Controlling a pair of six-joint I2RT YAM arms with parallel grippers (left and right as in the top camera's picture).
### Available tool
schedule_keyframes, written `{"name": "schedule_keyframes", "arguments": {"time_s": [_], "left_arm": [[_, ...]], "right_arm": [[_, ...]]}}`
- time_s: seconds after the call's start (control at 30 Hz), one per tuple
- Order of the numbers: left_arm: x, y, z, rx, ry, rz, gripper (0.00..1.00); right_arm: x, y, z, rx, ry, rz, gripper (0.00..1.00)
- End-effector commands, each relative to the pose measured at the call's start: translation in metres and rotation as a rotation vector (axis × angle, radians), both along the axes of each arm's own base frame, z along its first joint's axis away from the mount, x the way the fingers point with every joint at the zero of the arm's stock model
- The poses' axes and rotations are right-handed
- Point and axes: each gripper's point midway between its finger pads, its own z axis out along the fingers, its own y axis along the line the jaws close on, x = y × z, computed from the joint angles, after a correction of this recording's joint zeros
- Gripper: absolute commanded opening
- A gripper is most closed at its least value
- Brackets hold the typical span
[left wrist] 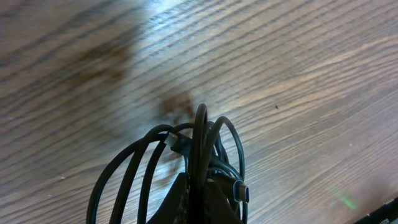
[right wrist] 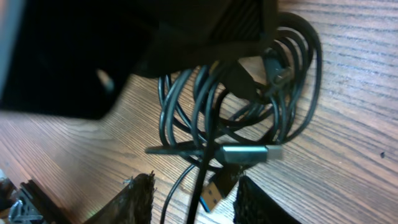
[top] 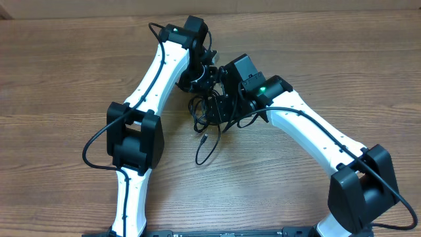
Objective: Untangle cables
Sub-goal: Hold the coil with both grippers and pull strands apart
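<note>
Two white robot arms meet over the middle of a brown wood-grain bench [top: 66,79]. Between them sits what you are working on: the thin black cables [top: 209,110], wound into one small tangled bundle. Your left claw [left wrist: 198,200] is clamped tight on one side of the bundle, so the loops fan upward in front of its camera. It appears to serve as the anchor, holding the bundle in place while the other arm pulls. Whether the bundle rests on the bench or is lifted slightly is unclear. Your right claw [right wrist: 202,199] hovers at the opposite side with its two ridged pads [right wrist: 140,199] partly apart, neither wide nor pinching. Several strands and a dark flat plug end [right wrist: 214,190] sit in the gap, and nothing looks gripped yet. A silver-tipped plug [right wrist: 245,152] lies across the loops just above that gap. In the overhead view one loose strand [top: 199,155] trails from the bundle toward the robot's base. That free end looks like the sensible place to start drawing a cable out.
</note>
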Motion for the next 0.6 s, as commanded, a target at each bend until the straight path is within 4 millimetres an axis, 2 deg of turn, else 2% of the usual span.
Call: {"name": "schedule_keyframes", "arguments": {"time_s": [0.0,0.27,0.57], "left_arm": [[-0.002,-0.004,-0.003,-0.022,0.023,0.009,0.04],[-0.004,-0.006,-0.002,-0.036,0.032,0.007,0.04],[-0.004,-0.006,-0.002,-0.037,0.032,0.008,0.04]], "right_arm": [[0.000,0.005,0.005,0.013,-0.009,0.012,0.41],[-0.004,0.003,0.002,0.000,0.014,0.012,0.29],[-0.013,-0.003,-0.002,-0.026,0.055,0.012,0.28]]}}
